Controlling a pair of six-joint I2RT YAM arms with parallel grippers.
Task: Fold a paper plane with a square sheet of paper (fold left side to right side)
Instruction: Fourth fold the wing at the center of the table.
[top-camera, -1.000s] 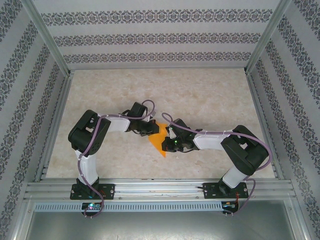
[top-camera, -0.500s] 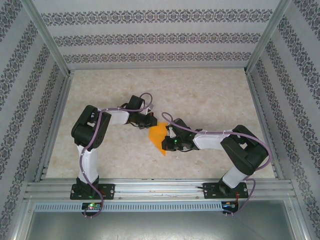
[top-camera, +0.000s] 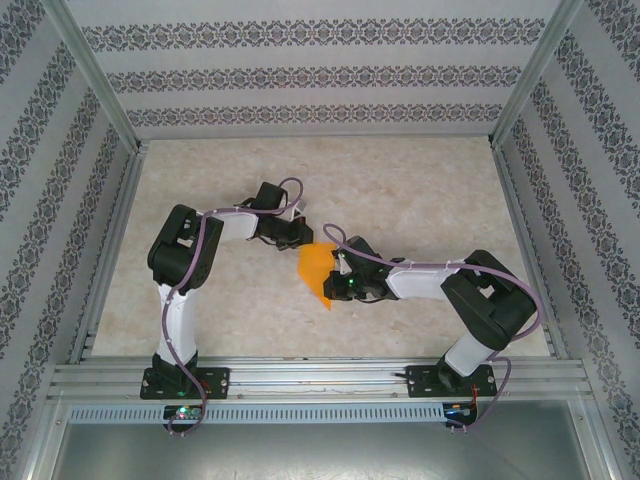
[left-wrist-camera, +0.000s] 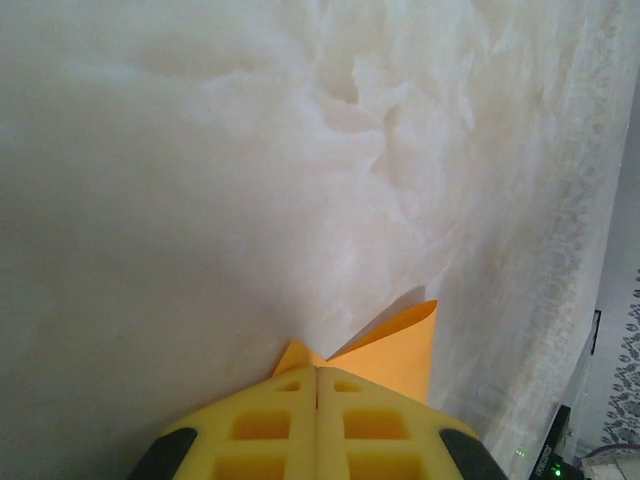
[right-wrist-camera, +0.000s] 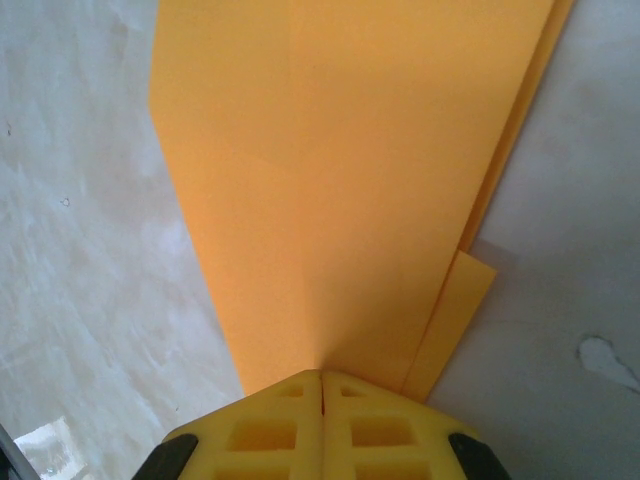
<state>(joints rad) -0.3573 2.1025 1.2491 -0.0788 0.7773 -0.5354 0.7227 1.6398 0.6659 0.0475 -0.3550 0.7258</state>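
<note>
Orange paper (top-camera: 315, 271): folded into an angular, pointed shape. It sits between the two arms near the middle of the table (top-camera: 430, 200), with its narrow tip toward the near edge.
Paper up close: from the right wrist the sheet (right-wrist-camera: 350, 180) shows faint creases, stacked layers along its right side, and a narrow flap poking out low on that side.
Left gripper (top-camera: 302, 242): clenched on the far end of the paper. From its wrist, the yellow fingertips (left-wrist-camera: 317, 376) meet tight, and a raised corner of the sheet (left-wrist-camera: 395, 350) stands up off the table just beyond them.
Right gripper (top-camera: 334, 281): also clamped shut on the paper, at its right edge. The sheet fans out straight from the seam between the tips (right-wrist-camera: 322, 378).
Table surface: pale and marbled.
Walls (top-camera: 300, 75): striped, patterned panels on three sides.
</note>
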